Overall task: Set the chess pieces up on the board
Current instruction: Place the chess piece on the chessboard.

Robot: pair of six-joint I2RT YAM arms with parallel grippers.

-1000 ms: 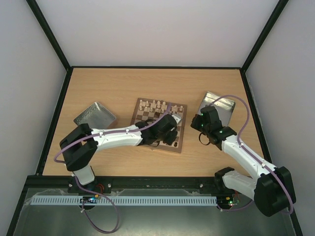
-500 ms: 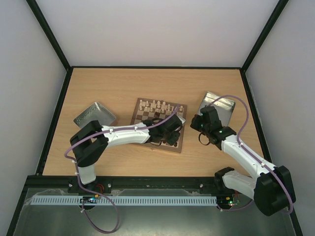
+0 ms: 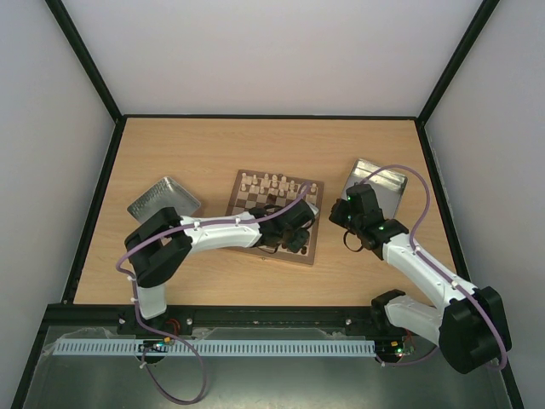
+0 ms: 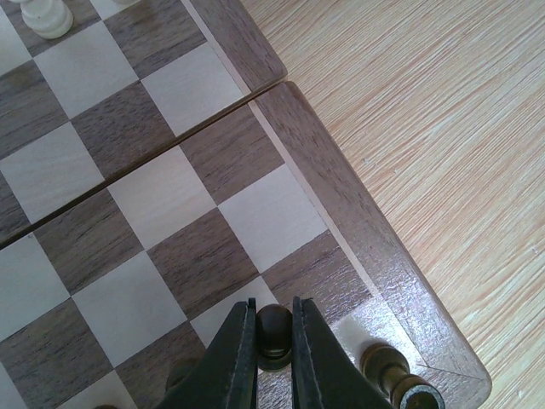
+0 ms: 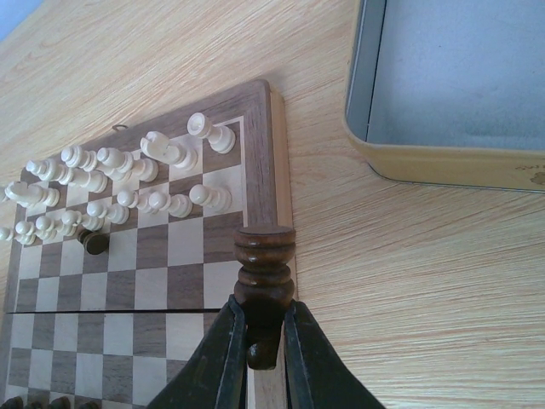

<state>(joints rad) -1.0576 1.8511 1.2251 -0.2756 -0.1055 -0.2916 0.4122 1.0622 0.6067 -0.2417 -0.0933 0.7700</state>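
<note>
Holding dark piece A [image 4: 274, 328] in my left claw [image 4: 273, 311], jaws pinched tight on it. Only its rounded top shows betw. the fingers.

Pos. rel. to the board [image 4: 170, 196]:
- L claw hangs over the board's near-right corner area, approx. one sq. in from the corner.
- Corner piece [image 4: 393, 375], dark, stands on the corner sq. itself, just beside my fingers and not touching.
- The sqs. further up that side are bare, up to one cream piece at the far end of the wrist view.

Right claw [image 5: 262, 307] grips dark piece B [image 5: 265, 256]. Its long axis runs along the fingers, and the wide ringed end sticks out past the tips, prob. the base.
- R claw sits just off the board's right border, about mid-length, so the board lies to its left.
- Cream pieces [image 5: 162, 153] crowd the board's far rows.
- The tin [image 5: 443, 85] lies beyond the board's right edge, apart from it.

Judgement:
- Dark home rows look to be at the board's near edge. A's target sq. is almost directly under the L claw, so a short straight drop w/ the axis vertical.
- Clearance to the corner piece is tight, so opening wide could knock it.
- B needs a move left and toward the near edge, the same corner zone. L arm is nearer and in the way, so L places first and R waits.
</note>
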